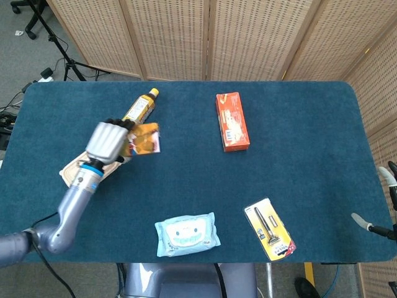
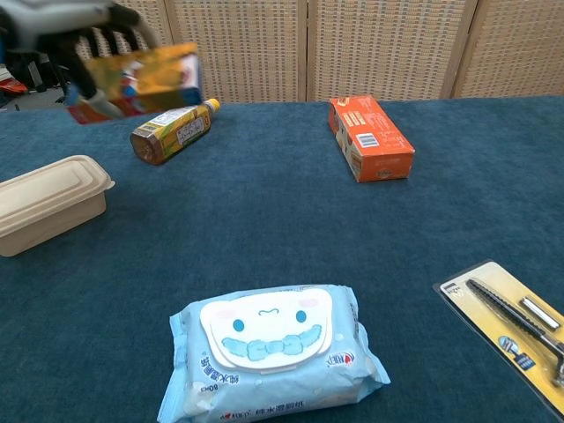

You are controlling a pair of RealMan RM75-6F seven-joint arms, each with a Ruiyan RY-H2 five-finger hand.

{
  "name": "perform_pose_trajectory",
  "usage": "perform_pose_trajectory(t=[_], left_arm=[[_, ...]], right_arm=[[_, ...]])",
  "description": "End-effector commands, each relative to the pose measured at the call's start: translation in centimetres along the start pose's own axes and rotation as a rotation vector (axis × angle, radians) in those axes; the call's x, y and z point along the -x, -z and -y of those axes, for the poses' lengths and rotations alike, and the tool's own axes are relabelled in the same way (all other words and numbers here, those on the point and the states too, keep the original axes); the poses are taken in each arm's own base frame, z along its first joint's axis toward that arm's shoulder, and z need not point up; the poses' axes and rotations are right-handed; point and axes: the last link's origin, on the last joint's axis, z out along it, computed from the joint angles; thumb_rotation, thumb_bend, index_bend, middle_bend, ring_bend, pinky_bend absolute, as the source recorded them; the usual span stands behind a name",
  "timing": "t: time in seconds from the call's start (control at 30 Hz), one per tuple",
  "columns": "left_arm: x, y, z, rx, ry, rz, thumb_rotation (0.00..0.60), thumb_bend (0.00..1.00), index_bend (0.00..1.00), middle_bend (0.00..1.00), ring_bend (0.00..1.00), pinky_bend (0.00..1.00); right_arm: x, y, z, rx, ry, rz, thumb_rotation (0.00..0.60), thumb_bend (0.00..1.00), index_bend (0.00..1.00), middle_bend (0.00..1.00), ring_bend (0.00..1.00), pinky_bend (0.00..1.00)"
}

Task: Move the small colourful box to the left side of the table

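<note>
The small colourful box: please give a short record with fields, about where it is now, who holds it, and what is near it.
object: small colourful box
state: lifted off the table, tilted
held by: left hand
position: over the left part of the table, near the bottle and the beige container
not yet done: box not set down
right hand: only fingertips show at the right edge, holding nothing visible
</note>
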Motion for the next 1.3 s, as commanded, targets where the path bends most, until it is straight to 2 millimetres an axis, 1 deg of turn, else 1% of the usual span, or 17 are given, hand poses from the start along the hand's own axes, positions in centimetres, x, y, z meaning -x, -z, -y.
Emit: perform_pose_trajectory(t=[0.03, 0.17, 0.27, 0.33, 0.4, 0.57, 0.7, 0.83, 0.93, 0.97, 1.03, 1.1, 1.13, 1.17, 1.2, 1.27, 1.3], left_arm=[[0.4, 3.6, 12.7, -0.355, 0.061, -0.002, 0.6, 0.28, 0.62, 0.62, 0.49, 0.55], [2.4, 4.2, 17.5, -0.498, 0.066, 0.062, 0.6, 0.28, 0.62, 0.62, 0.49, 0.55], [4.2, 3.9, 19.3, -0.546, 0.129, 0.084, 0.6, 0.29, 0.62, 0.62, 0.49, 0.55], [5.3, 3.4, 20.0, -0.564, 0.163, 0.108, 0.6, 0.29, 0.62, 0.62, 0.49, 0.55], [6.2, 2.9, 20.3, -0.566, 0.167, 0.127, 0.6, 0.29, 0.62, 0.62, 0.49, 0.55], [8.4, 1.1, 19.9, -0.553, 0.183, 0.197, 0.6, 0.29, 0.62, 0.62, 0.49, 0.55], [9.7, 0.3, 19.7, -0.564, 0.149, 0.226, 0.6, 0.29, 0.62, 0.62, 0.48, 0.55], [10.3, -0.2, 20.0, -0.592, 0.117, 0.226, 0.6, 0.29, 0.62, 0.62, 0.48, 0.55], [10.5, -0.5, 20.2, -0.6, 0.119, 0.222, 0.6, 0.26, 0.61, 0.6, 0.47, 0.55], [10.7, -0.5, 20.1, -0.594, 0.111, 0.228, 0.6, 0.24, 0.58, 0.56, 0.44, 0.55], [11.0, -0.5, 20.0, -0.589, 0.11, 0.241, 0.6, 0.22, 0.48, 0.43, 0.32, 0.5], [11.5, -0.4, 19.9, -0.593, 0.131, 0.27, 0.6, 0.21, 0.29, 0.21, 0.1, 0.34], [11.6, -0.4, 19.8, -0.597, 0.147, 0.294, 0.6, 0.21, 0.22, 0.13, 0.05, 0.27], [11.7, -0.3, 19.8, -0.601, 0.158, 0.31, 0.6, 0.21, 0.12, 0.06, 0.01, 0.19], [11.6, -0.2, 19.8, -0.609, 0.168, 0.328, 0.6, 0.19, 0.04, 0.01, 0.0, 0.11], [10.9, 0.0, 20.0, -0.625, 0.182, 0.335, 0.6, 0.16, 0.0, 0.0, 0.0, 0.02], [10.5, 0.2, 20.1, -0.632, 0.185, 0.331, 0.6, 0.15, 0.0, 0.0, 0.0, 0.0]], right_arm=[[0.1, 0.1, 0.1, 0.0, 0.001, 0.004, 0.6, 0.0, 0.0, 0.0, 0.0, 0.0], [0.5, 0.3, 0.6, -0.008, 0.005, 0.016, 0.6, 0.0, 0.0, 0.0, 0.0, 0.0], [0.7, 0.4, 0.9, -0.021, 0.021, 0.023, 0.6, 0.0, 0.0, 0.0, 0.0, 0.0], [1.0, 0.4, 0.9, -0.021, 0.032, 0.026, 0.6, 0.0, 0.0, 0.0, 0.0, 0.0], [1.1, 0.3, 0.9, -0.017, 0.037, 0.029, 0.6, 0.0, 0.0, 0.0, 0.0, 0.0], [1.4, 0.1, 0.8, -0.008, 0.049, 0.032, 0.6, 0.0, 0.0, 0.0, 0.0, 0.0], [1.5, 0.1, 0.8, -0.004, 0.054, 0.032, 0.6, 0.0, 0.0, 0.0, 0.0, 0.0], [1.6, 0.0, 0.7, -0.001, 0.055, 0.035, 0.6, 0.0, 0.0, 0.0, 0.0, 0.0], [1.5, 0.0, 0.6, 0.003, 0.054, 0.034, 0.6, 0.0, 0.0, 0.0, 0.0, 0.0], [1.6, 0.0, 0.6, 0.004, 0.053, 0.035, 0.6, 0.0, 0.0, 0.0, 0.0, 0.0], [1.6, 0.0, 0.6, 0.004, 0.053, 0.037, 0.6, 0.0, 0.0, 0.0, 0.0, 0.0], [1.6, 0.0, 0.7, 0.001, 0.054, 0.04, 0.6, 0.0, 0.0, 0.0, 0.0, 0.0], [1.7, 0.0, 0.7, -0.002, 0.055, 0.041, 0.6, 0.0, 0.0, 0.0, 0.0, 0.0], [1.7, 0.0, 0.8, -0.004, 0.057, 0.042, 0.6, 0.0, 0.0, 0.0, 0.0, 0.0], [1.8, 0.1, 0.8, -0.005, 0.057, 0.043, 0.6, 0.0, 0.0, 0.0, 0.0, 0.0], [1.8, 0.1, 0.9, -0.007, 0.057, 0.044, 0.6, 0.0, 0.0, 0.0, 0.0, 0.0], [1.8, 0.1, 0.9, -0.008, 0.057, 0.044, 0.6, 0.0, 0.0, 0.0, 0.0, 0.0]])
